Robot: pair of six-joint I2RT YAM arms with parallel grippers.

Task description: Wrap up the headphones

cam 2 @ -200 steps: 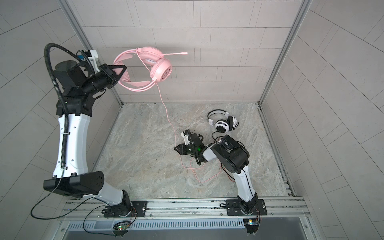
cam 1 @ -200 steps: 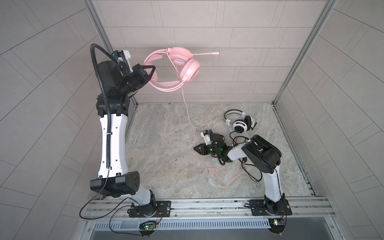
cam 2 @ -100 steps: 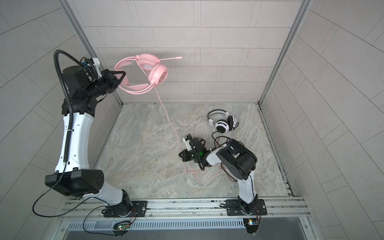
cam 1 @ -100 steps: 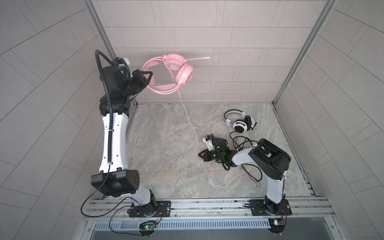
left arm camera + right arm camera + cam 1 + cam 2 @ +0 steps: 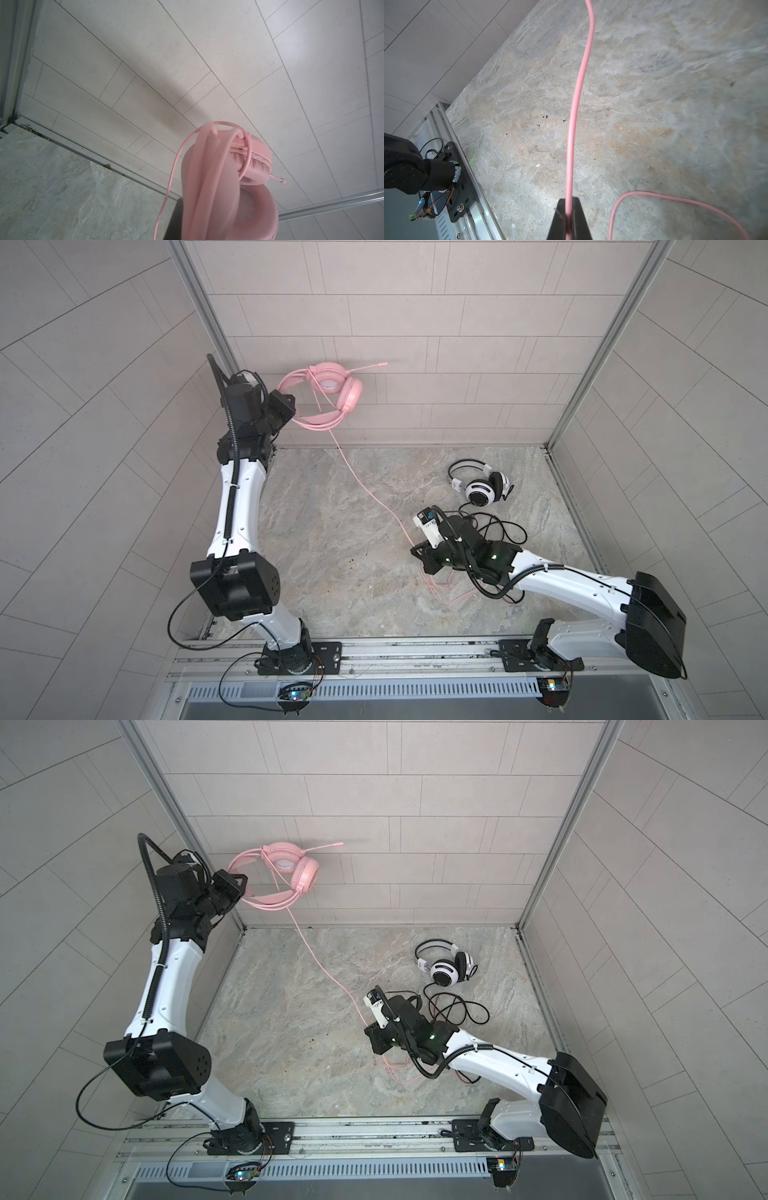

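Marble floor [image 5: 332,531], left hand [image 5: 292,415] holding pink headphones [image 5: 350,394], right hand [image 5: 568,207] pinching cable [image 5: 577,93]

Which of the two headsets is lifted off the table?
The pink headset: the left gripper holds its headband in the air, with its pink cable pinched in the right gripper. The white-and-black headset lies on the table.

Left arm [image 5: 237,506]: raised high.
Left gripper [image 5: 291,408]: jaws closed.
Right arm [image 5: 569,585]: stretched low, reaching inward.
Right gripper [image 5: 567,204]: jaws pinched shut.
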